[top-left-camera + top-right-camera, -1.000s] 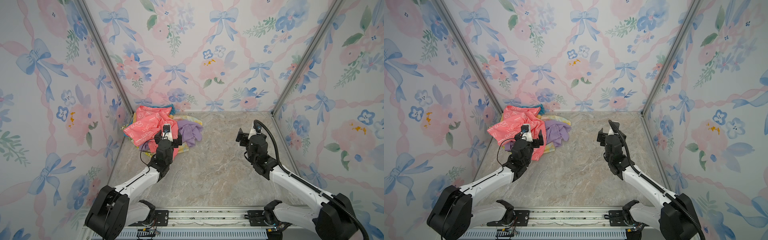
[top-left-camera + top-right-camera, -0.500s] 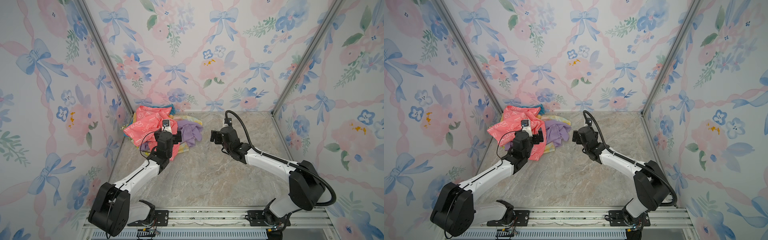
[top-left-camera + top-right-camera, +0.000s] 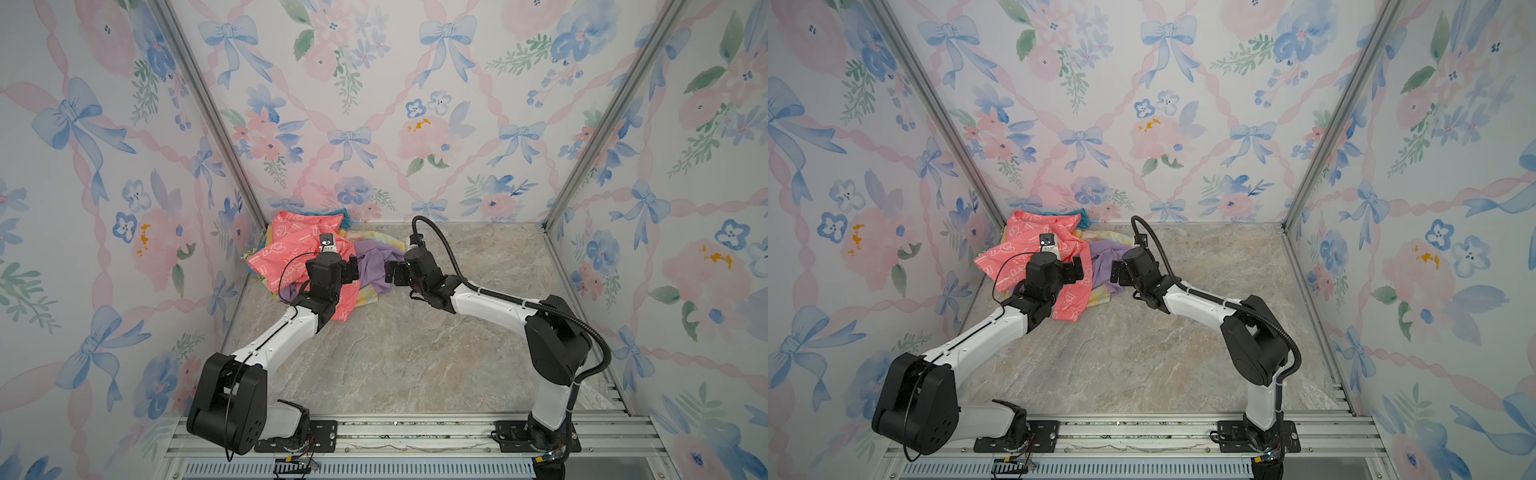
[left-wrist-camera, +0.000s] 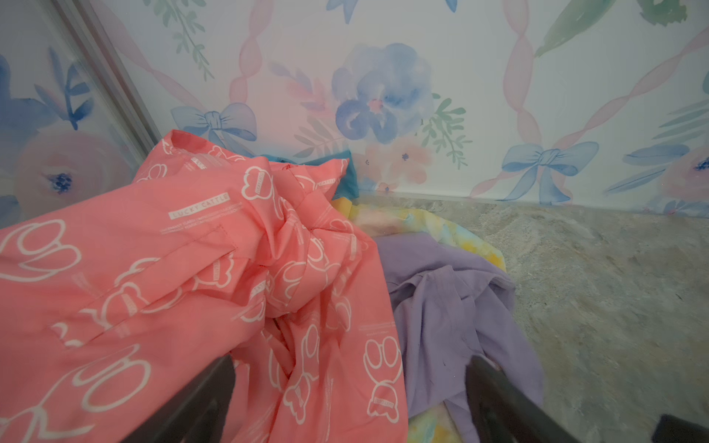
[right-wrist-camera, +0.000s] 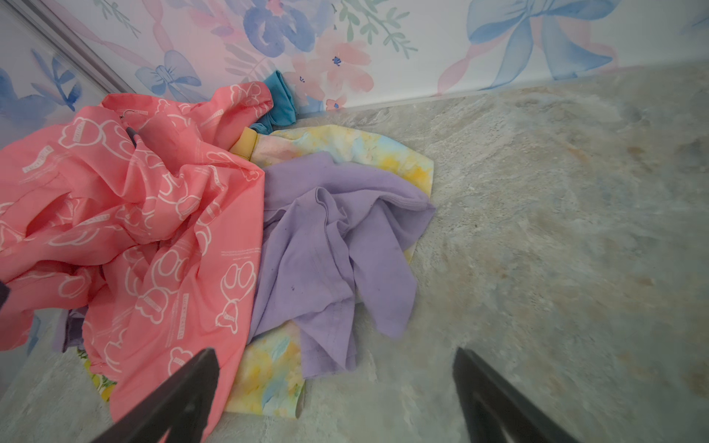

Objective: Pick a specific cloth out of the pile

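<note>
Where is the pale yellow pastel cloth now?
In a top view the cloth lies at the back left of the table, under the lilac cloth and the coral-pink cloth, only its edges showing.

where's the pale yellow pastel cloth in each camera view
Top view: pale yellow cloth sticking out from under the lilac cloth.
Top view: same place.
Left wrist: yellow edge just past the lilac.
Right wrist: yellow showing around the lilac.
Landmark: the lilac cloth lying on it.
</note>
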Robot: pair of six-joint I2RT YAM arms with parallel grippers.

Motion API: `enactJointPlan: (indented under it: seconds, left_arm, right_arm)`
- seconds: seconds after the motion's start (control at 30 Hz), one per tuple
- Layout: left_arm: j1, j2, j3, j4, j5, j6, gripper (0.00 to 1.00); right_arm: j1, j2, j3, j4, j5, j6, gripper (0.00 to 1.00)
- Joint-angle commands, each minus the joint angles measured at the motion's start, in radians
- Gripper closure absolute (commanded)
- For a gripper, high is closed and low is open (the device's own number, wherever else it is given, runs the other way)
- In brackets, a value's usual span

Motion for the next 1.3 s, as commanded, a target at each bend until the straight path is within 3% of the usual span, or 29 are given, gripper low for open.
enactJointPlan:
  seconds: [0.0, 0.23, 0.57, 1.0, 1.27]
  left_arm:
    - [-0.041, 0.013, 0.031, -0.06, -0.025, -0.01, 0.05]
    - [-0.095, 0.048, 0.107, -0.17, 0.0, -0.035, 0.06]
    - [-0.072, -0.009, 0.156, -0.327, 0.138, -0.056, 0.07]
    - [-0.003, -0.017, 0.153, -0.323, 0.293, -0.049, 0.05]
    - [0.043, -0.031, 0.152, -0.321, 0.353, -0.07, 0.03]
  right_arm:
    - [-0.002, 0.006, 0.029, -0.012, -0.017, 0.037, 0.02]
    - [-0.003, 0.009, -0.046, -0.001, -0.09, 0.235, 0.09]
    - [0.06, 0.034, -0.186, 0.196, -0.084, 0.604, 0.2]
    - [0.168, 0.069, -0.13, 0.151, 0.029, 0.781, 0.31]
    - [0.189, 0.138, -0.08, 0.138, 0.018, 0.834, 0.35]
